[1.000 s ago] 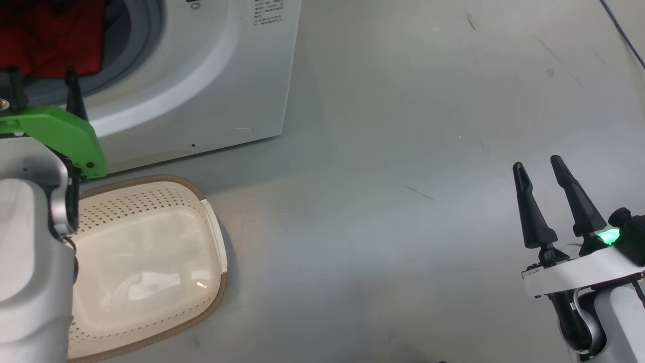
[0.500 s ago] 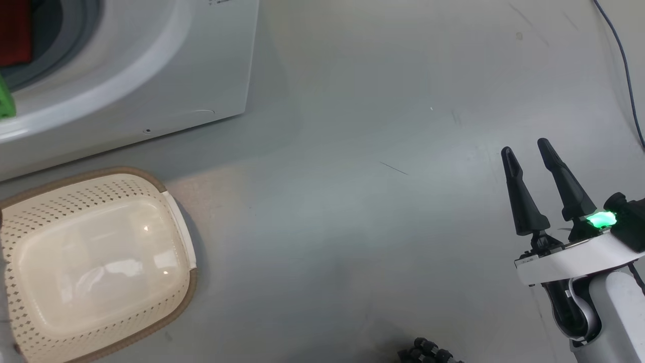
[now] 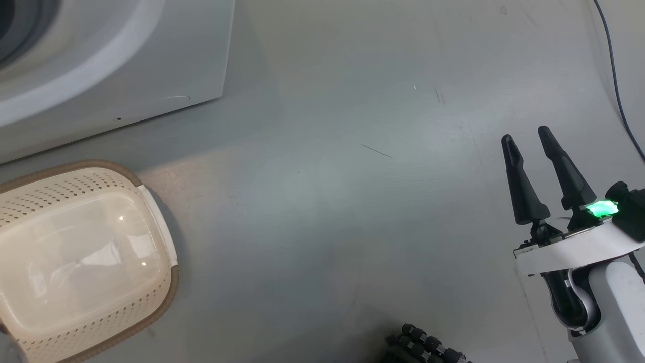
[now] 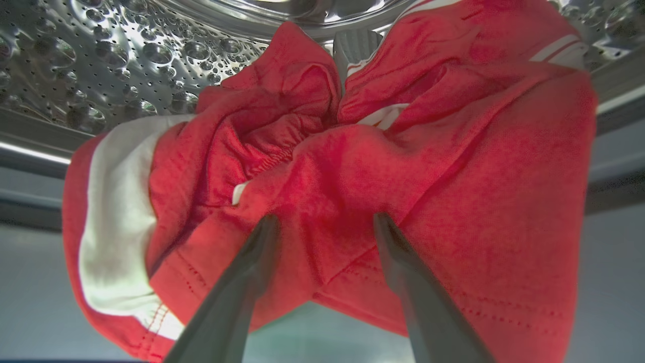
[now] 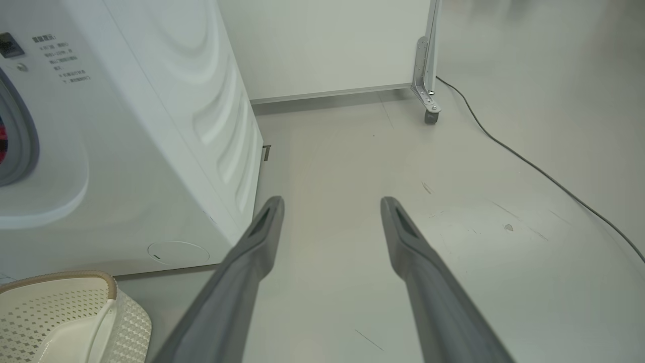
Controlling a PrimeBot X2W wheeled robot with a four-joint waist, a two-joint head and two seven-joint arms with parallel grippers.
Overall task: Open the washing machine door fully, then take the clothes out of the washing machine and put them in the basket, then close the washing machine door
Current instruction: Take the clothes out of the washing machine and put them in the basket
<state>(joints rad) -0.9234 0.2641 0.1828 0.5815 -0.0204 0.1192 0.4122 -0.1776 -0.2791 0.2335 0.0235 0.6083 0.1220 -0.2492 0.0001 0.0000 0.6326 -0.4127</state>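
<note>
One red garment [image 4: 428,151] with white trim, crumpled in one steel drum [image 4: 101,60]; one cream basket [image 3: 60,189], brown-rimmed; left gripper [image 4: 325,221] spread open before the fabric; right gripper [image 3: 525,134] open too.

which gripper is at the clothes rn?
The left gripper: open, pointing into the red clothes in the drum. The right gripper hangs open over the floor.

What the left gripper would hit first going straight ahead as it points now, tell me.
The red garment. The left gripper, jaws open, points at its bunched middle, with the steel drum behind it. Depth is unclear: it may be touching the cloth or just short of it.
</note>
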